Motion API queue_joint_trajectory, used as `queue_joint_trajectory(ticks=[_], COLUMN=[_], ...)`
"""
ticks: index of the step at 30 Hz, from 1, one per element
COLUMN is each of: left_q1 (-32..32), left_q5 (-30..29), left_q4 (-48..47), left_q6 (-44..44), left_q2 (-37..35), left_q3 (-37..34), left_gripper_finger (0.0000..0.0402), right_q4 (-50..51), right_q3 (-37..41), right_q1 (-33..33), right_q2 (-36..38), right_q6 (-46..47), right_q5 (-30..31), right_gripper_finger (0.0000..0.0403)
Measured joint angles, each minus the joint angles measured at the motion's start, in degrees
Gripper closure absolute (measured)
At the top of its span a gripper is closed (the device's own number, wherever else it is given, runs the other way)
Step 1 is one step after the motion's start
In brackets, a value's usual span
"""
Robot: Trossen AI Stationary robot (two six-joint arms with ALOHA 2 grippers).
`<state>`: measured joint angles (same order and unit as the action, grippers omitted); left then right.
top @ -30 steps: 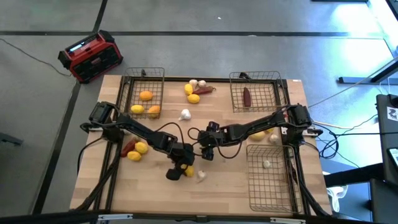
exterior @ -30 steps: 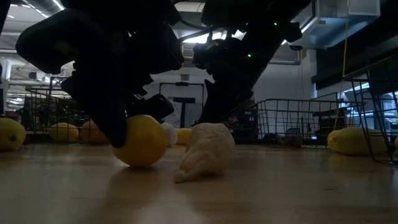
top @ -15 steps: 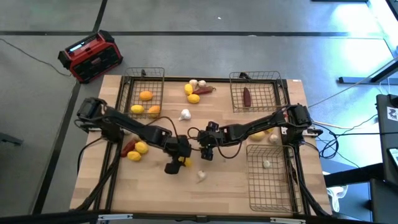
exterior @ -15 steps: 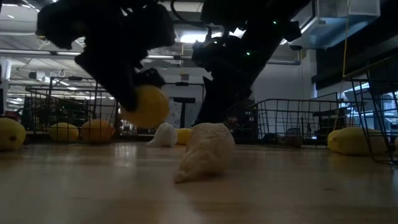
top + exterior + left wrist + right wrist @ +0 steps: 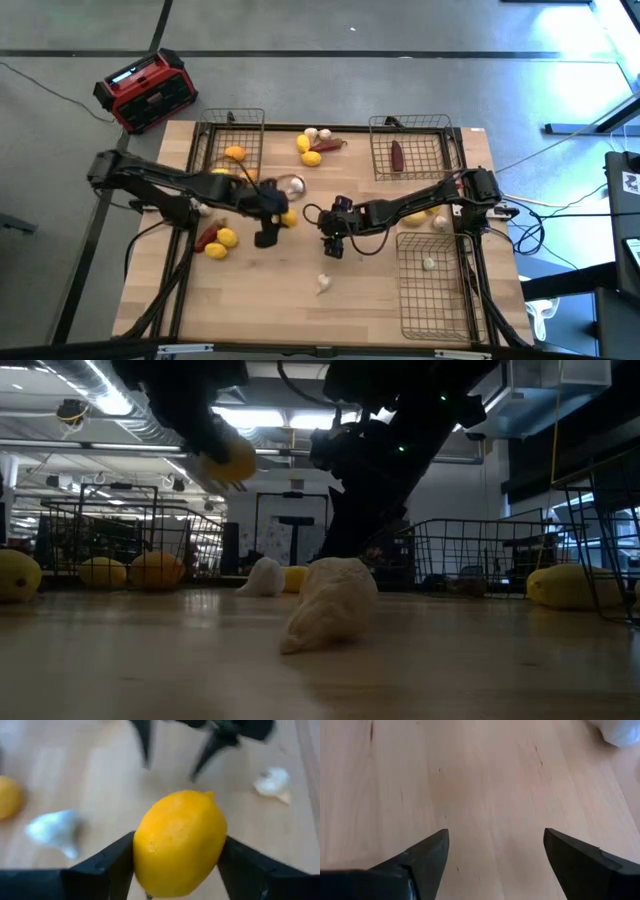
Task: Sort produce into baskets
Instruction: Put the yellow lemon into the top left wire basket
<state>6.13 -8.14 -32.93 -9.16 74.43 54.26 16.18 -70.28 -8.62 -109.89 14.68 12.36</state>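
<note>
Aloft, the left hand (image 5: 175, 870) clamps a yellow lemon (image 5: 176, 841) between its fingers.

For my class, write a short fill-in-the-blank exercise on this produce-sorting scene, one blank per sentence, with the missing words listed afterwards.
1. The left hand is shut on a ______.
2. The right hand hangs over bare wood with its fingers ______.
3. The far right basket holds one dark ______ piece.
4. The white bulb closest in the low view lies on the ______, not in a basket.

Missing words: lemon; open; red; table
</note>
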Motion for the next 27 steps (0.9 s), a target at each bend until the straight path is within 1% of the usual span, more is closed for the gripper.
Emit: queue_joint_trajectory(ticks=[8,13,21,27], left_q1=[-7.36,-11.91,-20.01,-27.88], left_q5=[-5.13,-11.13,-21.65,-22.19], left_q4=[-6.56,-10.25,-17.4,-23.45], left_q6=[-2.32,-3.85,-7.96,-12.11], left_q2=[-9.1,-12.8,-15.27,-14.73], left_q3=[0.02,0.02,0.02,0.02], left_gripper_finger=[0.0163,0.0163,0.0163,0.0163], right_q4=[-3.15,-3.67,-3.67,-3.67], right_q3=[0.0,0.0,0.0,0.0], right_q1=[0.0,0.0,0.0,0.0], right_q2=[0.0,0.0,0.0,0.0], right_q6=[0.05,3.17,3.39,3.46], right_q5=[0.0,0.0,-0.55,-0.57], right_gripper_finger=[0.0084,0.0084,0.0084,0.0084])
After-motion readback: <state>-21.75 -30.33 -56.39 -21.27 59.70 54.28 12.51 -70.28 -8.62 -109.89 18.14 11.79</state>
